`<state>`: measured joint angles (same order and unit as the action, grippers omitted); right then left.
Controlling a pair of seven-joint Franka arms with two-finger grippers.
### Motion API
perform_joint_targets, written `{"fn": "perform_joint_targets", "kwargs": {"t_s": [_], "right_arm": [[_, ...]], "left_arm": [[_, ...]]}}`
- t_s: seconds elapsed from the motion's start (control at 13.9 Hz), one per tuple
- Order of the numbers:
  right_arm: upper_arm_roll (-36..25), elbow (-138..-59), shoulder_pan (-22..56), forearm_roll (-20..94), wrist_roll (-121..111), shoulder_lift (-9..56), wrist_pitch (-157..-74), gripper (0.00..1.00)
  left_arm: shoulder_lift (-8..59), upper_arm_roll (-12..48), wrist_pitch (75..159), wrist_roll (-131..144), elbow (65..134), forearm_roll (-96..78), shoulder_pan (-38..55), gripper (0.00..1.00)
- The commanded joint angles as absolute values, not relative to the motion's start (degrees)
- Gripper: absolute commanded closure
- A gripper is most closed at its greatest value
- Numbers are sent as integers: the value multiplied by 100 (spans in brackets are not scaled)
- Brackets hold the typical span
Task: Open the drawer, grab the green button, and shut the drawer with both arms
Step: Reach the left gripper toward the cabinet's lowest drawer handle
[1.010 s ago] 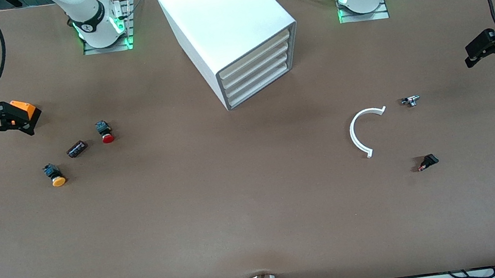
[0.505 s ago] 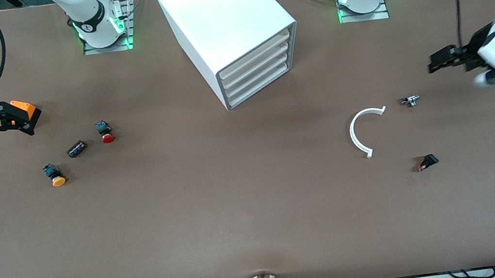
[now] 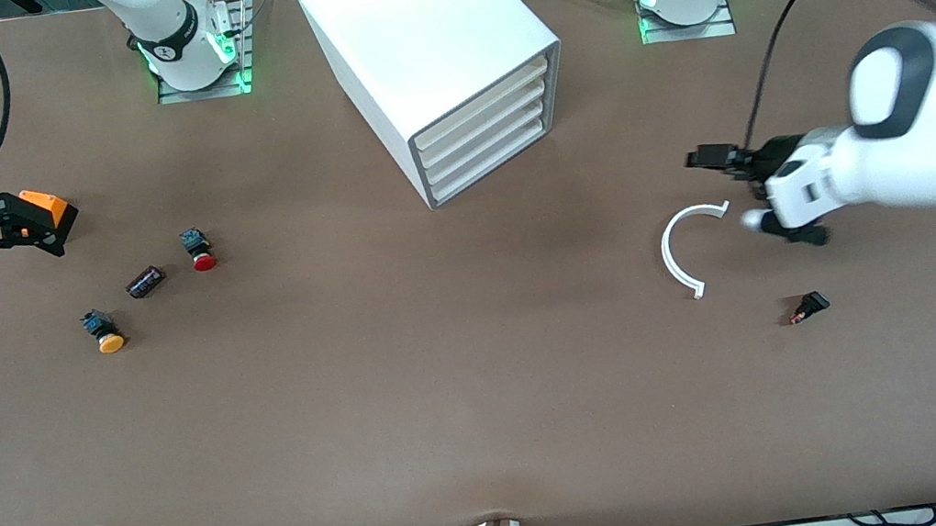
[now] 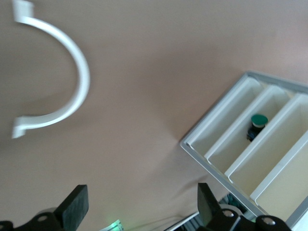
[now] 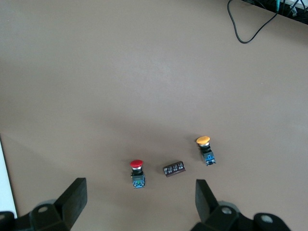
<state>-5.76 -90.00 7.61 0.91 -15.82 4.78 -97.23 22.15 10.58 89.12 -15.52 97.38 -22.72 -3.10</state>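
Note:
The white cabinet (image 3: pixel 434 36) stands at the table's back middle with all four cream drawer fronts pushed in. The drawer (image 3: pixel 494 167) is the second lowest. In the left wrist view the cabinet's front (image 4: pixel 250 154) shows its stacked trays. The green-capped button (image 4: pixel 259 122) sits in the second lowest tray. My left gripper (image 3: pixel 705 158) (image 4: pixel 140 202) is open and empty over the table, by the white C-shaped piece, pointing toward the cabinet. My right gripper (image 3: pixel 44 222) (image 5: pixel 139 197) is open and empty and waits at the right arm's end of the table.
A white C-shaped piece (image 3: pixel 678 255) (image 4: pixel 72 82) lies under the left arm. A small black part (image 3: pixel 809 307) lies nearer the front camera. By the right gripper lie a red-capped button (image 3: pixel 199 250) (image 5: pixel 137 171), an orange-capped button (image 3: pixel 104 334) (image 5: pixel 205 147) and a dark cylinder (image 3: pixel 145 281) (image 5: pixel 174 169).
The left arm has swung in from the table's end toward the cabinet, and now hides a small metal part. The right arm has not moved.

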Motion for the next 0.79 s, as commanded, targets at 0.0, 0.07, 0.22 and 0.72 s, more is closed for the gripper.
{"fn": "perform_joint_targets", "kwargs": {"t_s": [0.0,0.07,0.22,0.72], "right_arm": [[-536,-8965,703,26,-1573,483,-9729,0],[-536,-8965,703,26,-1573,483,-9729,0],[-536,-8965,694,26,-1573,483,-9729,0],[-536,-8965,694,26,-1529,483,-9721,0]], "left_arm": [[2898,1353,8763,-2255,9624,-2706,-334,2],[3144,1467,8771,-2650,9624,-2881,-334,2],[3732,1512,8789,-3196,9624,-3486,-351,11],[4377,1608,9026,-4745,10256,-5316,288,43]]}}
